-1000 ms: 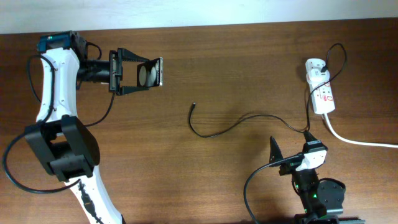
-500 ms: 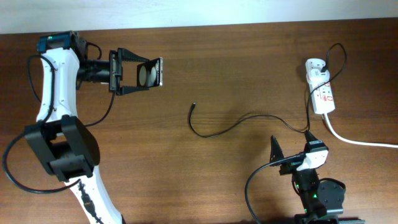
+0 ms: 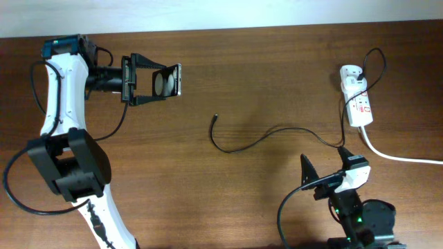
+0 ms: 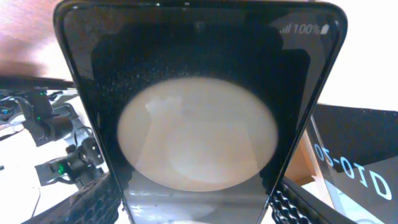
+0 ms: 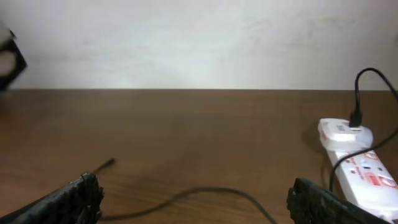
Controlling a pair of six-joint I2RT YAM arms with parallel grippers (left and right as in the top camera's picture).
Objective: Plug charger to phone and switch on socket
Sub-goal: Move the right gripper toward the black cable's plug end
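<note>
The black phone (image 3: 168, 81) hangs above the table at the far left, with my left gripper (image 3: 165, 81) shut on it by its two long edges. It fills the left wrist view, where its glossy screen (image 4: 199, 124) shows a big round shape between the fingers (image 4: 93, 202). The charger's thin black cable (image 3: 256, 140) lies curved mid-table. Its connector tip (image 3: 216, 117) is free, and its white adapter (image 3: 351, 74) sits in the white socket (image 3: 361, 109) at the right. My right gripper (image 3: 331, 173) stands open near the front edge, with the cable (image 5: 186, 194) and socket (image 5: 367, 177) ahead.
A thick white cord (image 3: 398, 158) runs from the socket off the right edge. Bare brown wood lies between the phone and the connector tip. A pale wall (image 5: 199, 43) borders the table's far side.
My right arm has shifted slightly to the right and toward the front edge. The left gripper and phone have not moved.
</note>
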